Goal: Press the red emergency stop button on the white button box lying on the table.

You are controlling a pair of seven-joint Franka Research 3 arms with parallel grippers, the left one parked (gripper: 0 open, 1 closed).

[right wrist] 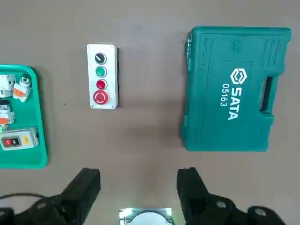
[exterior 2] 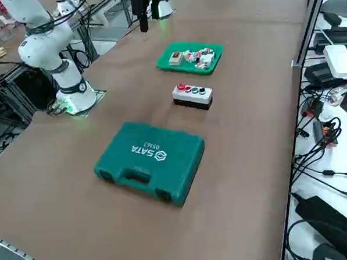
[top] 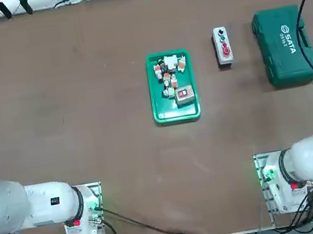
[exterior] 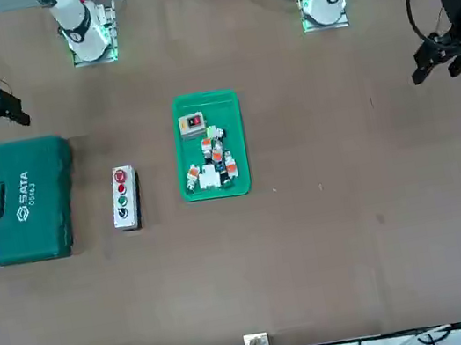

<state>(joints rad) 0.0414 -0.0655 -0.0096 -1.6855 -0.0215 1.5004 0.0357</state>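
Observation:
The white button box [top: 223, 46] lies on the brown table [top: 82, 105], between a green tray and a green case. Its buttons run in a row, and the red emergency stop button [top: 225, 51] is the largest, at the end nearer my base. From the wrist the box [right wrist: 102, 76] and the red button [right wrist: 100, 97] show well ahead of the fingers. My right gripper [right wrist: 138, 180] hangs high above the table, open and empty, far from the box. It also shows as the gripper [exterior: 12, 108] at the left in the front view.
A green SATA case [top: 284, 45] lies just right of the box. A green tray [top: 172, 86] of small parts, with a grey box with a red face, sits at mid-table. Cables run off the table's right edge.

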